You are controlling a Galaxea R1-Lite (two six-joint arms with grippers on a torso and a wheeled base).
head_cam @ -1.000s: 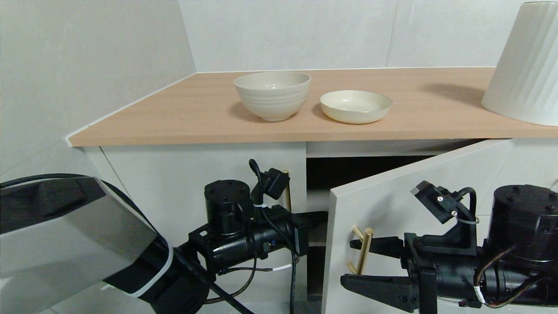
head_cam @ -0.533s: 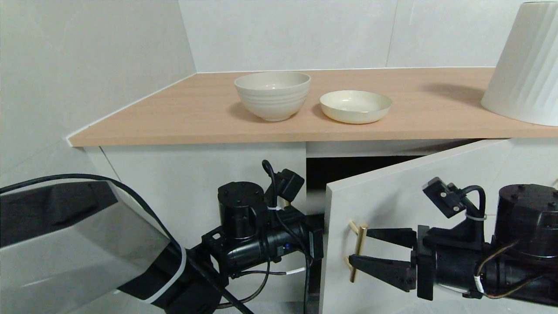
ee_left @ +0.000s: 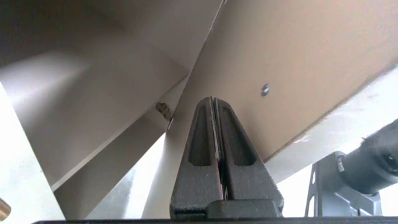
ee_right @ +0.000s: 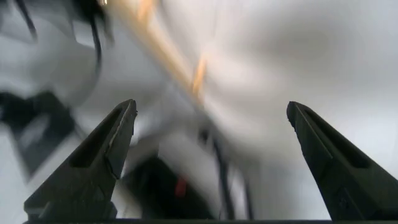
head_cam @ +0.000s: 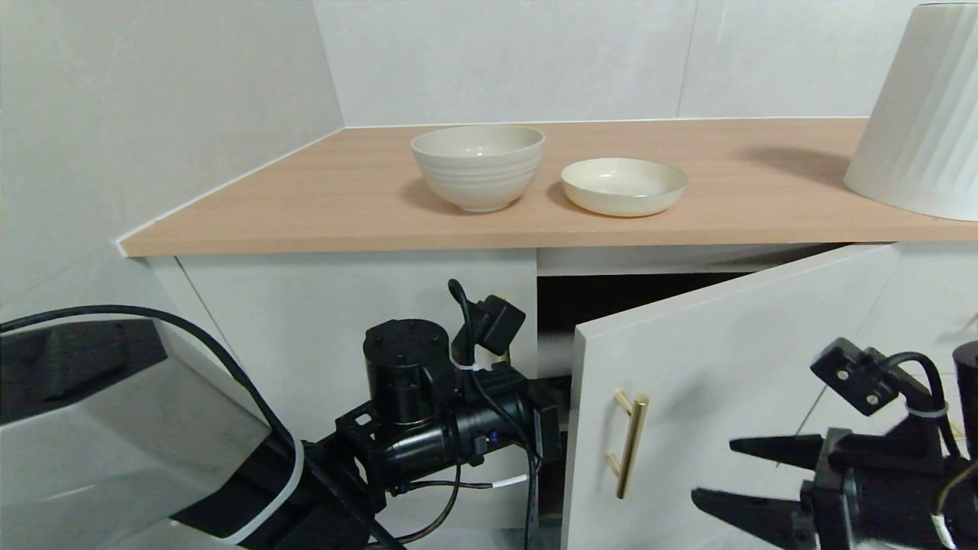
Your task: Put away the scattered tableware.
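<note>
bench [head_cam: 306, 214]: wood top, carries tableware
cabinet door [head_cam: 726, 359]: ajar below, gold handle [head_cam: 633, 443]
bowl [head_cam: 478, 166]: cream, ribbed, upright on bench
dish [head_cam: 623, 186]: shallow, cream, just beside bowl
right tool [head_cam: 714, 470]: spread wide, near handle
left tool [ee_left: 214, 124]: pinched closed, at door gap

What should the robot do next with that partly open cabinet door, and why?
Probably sweep the left gripper outward to push the cabinet door wider. Its shut fingers sit inside the gap, beside the door's inner face, and the door stands only partly open. The right gripper is open and clear of the gold handle, and the bowl and dish wait on the counter.
</note>
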